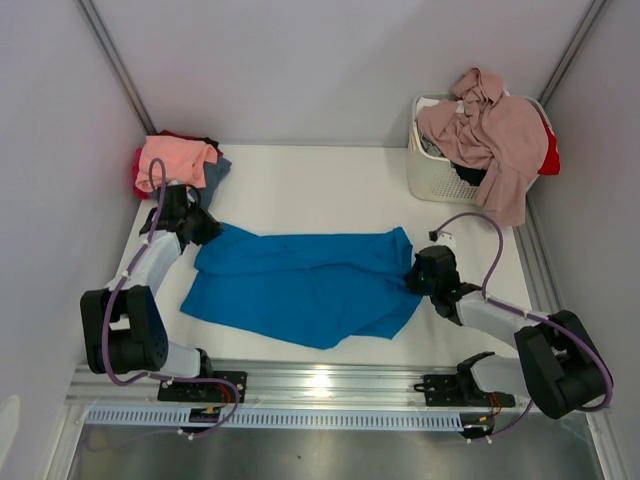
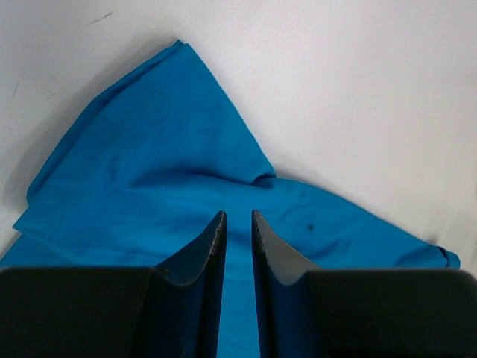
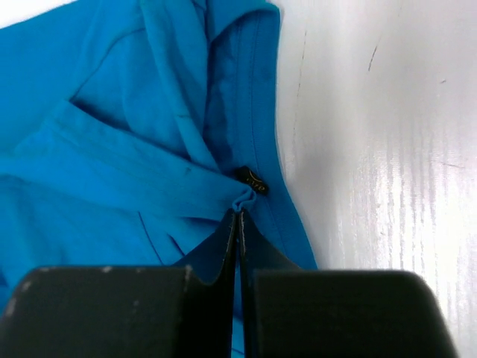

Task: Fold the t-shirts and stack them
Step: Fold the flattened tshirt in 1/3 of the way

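Sprawling blue t-shirt [image 1: 310,285], basket [image 1: 425,178] far-right, pile [image 1: 180,160] far-left

white slatted basket [image 1: 427,172], white table [image 1: 320,190]

T-shirt [image 1: 300,285] on table [image 1: 320,190] before basket [image 1: 425,172]

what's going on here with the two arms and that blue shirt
Two robot arms are working on a bright blue t-shirt lying rumpled on the table. The right claw is shut on a pinch of its right edge. The left claw sits at its left end, jaws barely apart, grip unclear. A small pile of shirts sits at the far left, and more shirts hang out of the white basket at the far right.
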Controlling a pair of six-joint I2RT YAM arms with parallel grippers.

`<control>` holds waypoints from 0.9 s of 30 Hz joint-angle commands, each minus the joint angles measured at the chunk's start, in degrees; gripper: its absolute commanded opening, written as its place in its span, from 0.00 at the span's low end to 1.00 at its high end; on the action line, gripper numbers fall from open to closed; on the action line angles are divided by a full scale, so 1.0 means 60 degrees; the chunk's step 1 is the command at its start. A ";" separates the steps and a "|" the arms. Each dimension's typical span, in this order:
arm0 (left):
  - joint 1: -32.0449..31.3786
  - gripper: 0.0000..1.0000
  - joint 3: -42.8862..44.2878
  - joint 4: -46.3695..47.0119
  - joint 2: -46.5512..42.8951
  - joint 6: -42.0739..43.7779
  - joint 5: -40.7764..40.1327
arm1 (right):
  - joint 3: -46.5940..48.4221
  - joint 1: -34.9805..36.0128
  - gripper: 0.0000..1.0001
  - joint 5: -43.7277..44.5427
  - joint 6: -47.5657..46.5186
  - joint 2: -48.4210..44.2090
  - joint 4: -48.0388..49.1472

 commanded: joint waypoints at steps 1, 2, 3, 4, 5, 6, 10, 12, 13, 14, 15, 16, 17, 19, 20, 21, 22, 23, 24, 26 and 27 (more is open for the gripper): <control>-0.0106 0.24 -0.0028 0.0329 0.0015 0.0075 0.0233 | 0.0505 0.0264 0.00 0.0345 -0.0412 -0.0669 0.0014; -0.0121 0.25 -0.0028 0.0329 0.0044 0.0075 0.0233 | 0.0607 0.0352 0.00 0.0477 -0.0544 -0.0801 -0.0161; -0.0121 0.25 -0.0028 0.0344 0.0044 0.0075 0.0233 | 0.0666 0.0469 0.00 0.0522 -0.0647 -0.0947 -0.0250; -0.0150 0.25 -0.0028 0.0329 0.0058 0.0075 0.0233 | 0.0725 0.0702 0.00 0.0551 -0.0894 -0.1239 -0.0323; -0.0151 0.26 -0.0014 0.0344 0.0059 0.0075 0.0233 | 0.0769 0.0820 0.00 0.0537 -0.1042 -0.1387 -0.0426; -0.0165 0.26 -0.0014 0.0344 0.0073 0.0075 0.0233 | 0.0871 0.0966 0.00 0.0276 -0.1188 -0.1533 -0.0485; -0.0195 0.29 0.0031 0.0242 0.0146 0.0134 0.0189 | 0.1354 0.1419 0.00 -0.0590 -0.1790 -0.1857 -0.1186; -0.0224 0.29 0.0074 0.0227 0.0176 0.0178 0.0189 | 0.1619 0.1757 0.00 -0.0518 -0.1864 -0.1595 -0.1948; -0.0238 0.30 0.0060 0.0198 0.0176 0.0178 0.0160 | 0.1865 0.2092 0.00 -0.0300 -0.1849 -0.1419 -0.2211; -0.0239 0.30 0.0074 0.0183 0.0190 0.0192 0.0159 | 0.1955 0.2241 0.00 -0.0211 -0.1791 -0.1055 -0.2591; -0.0239 0.30 0.0118 0.0139 0.0190 0.0222 0.0145 | 0.1985 0.2387 0.00 -0.0123 -0.1747 -0.0892 -0.2711; -0.0253 0.31 0.0147 0.0110 0.0205 0.0207 0.0130 | 0.1927 0.2505 0.00 -0.0035 -0.1689 -0.0774 -0.2755; -0.0253 0.31 0.0177 0.0080 0.0205 0.0236 0.0087 | 0.1825 0.2709 0.00 -0.0035 -0.1630 -0.0700 -0.2727; -0.0239 0.31 0.0191 0.0036 0.0205 0.0237 0.0057 | 0.1576 0.2813 0.00 -0.0049 -0.1396 -0.0699 -0.2625; -0.0239 0.31 0.0177 -0.0007 0.0205 0.0237 -0.0001 | 0.1502 0.2900 0.00 -0.0035 -0.1322 -0.0758 -0.2638; -0.0253 0.31 0.0177 -0.0022 0.0205 0.0251 -0.0016 | 0.1502 0.2916 0.00 -0.0035 -0.1249 -0.0903 -0.2697; -0.0239 0.31 0.0206 -0.0066 0.0205 0.0251 -0.0002 | 0.1516 0.2945 0.00 -0.0006 -0.1190 -0.0977 -0.2929; -0.0253 0.31 0.0192 -0.0095 0.0191 0.0266 -0.0002 | 0.1589 0.3047 0.00 0.0096 -0.1175 -0.1080 -0.3047; -0.0253 0.31 0.0206 -0.0110 0.0190 0.0280 -0.0002 | 0.1575 0.3106 0.00 0.0170 -0.1088 -0.1342 -0.3136; -0.0239 0.31 0.0192 -0.0096 0.0161 0.0295 0.0027 | 0.1517 0.3237 0.00 0.0447 -0.0971 -0.1563 -0.3326; -0.0253 0.31 0.0163 -0.0081 0.0161 0.0281 0.0042 | 0.1473 0.3238 0.04 0.0521 -0.0898 -0.1651 -0.3341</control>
